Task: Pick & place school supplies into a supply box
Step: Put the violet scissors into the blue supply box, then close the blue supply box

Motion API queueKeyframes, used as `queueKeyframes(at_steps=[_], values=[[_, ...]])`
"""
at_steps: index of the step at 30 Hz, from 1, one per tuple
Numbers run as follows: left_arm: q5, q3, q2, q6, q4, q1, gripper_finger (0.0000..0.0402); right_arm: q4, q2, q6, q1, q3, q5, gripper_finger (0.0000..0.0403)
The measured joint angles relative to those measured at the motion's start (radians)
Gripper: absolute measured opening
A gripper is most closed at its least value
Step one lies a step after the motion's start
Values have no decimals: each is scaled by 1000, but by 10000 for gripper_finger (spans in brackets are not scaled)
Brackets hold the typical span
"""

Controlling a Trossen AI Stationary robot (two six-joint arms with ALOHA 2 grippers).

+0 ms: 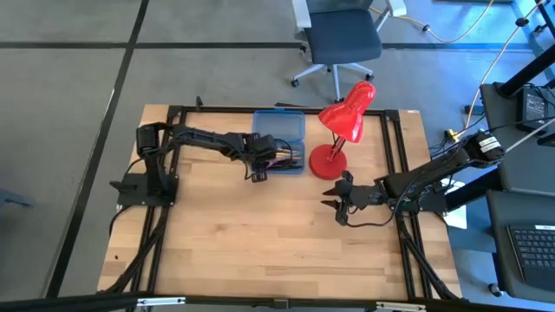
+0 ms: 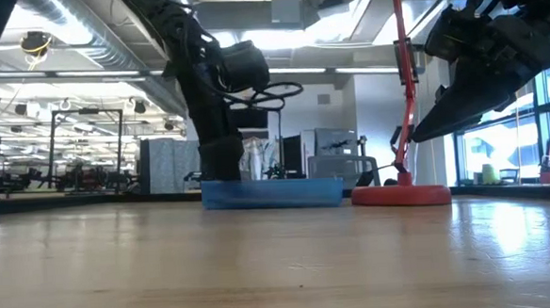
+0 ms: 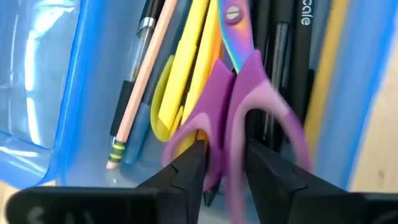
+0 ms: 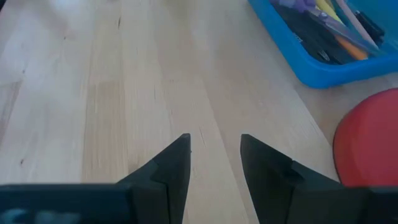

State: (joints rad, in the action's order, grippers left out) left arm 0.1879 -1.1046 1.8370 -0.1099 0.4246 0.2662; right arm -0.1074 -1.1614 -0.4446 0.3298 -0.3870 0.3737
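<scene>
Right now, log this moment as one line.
left gripper: fingers on scissors in supply box | right gripper: open, idle above table

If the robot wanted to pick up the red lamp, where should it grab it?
Probably the thin red stem. It stands upright from the round red base, so open fingers could close on it from the side. The base lies flat and wide on the wooden table, likely too wide for the fingers. The right gripper, open, is nearest.
</scene>
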Motion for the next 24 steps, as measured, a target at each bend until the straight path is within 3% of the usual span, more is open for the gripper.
queueKeyframes(at_steps=[9,18,24], values=[[0,0,-85,3,-4,-6,144,7,0,-12,0,0,0,145],[-205,0,-123,13,5,-39,131,8,0,-21,0,0,0,145],[-150,0,-123,-7,6,-79,116,8,0,-22,0,0,0,145]])
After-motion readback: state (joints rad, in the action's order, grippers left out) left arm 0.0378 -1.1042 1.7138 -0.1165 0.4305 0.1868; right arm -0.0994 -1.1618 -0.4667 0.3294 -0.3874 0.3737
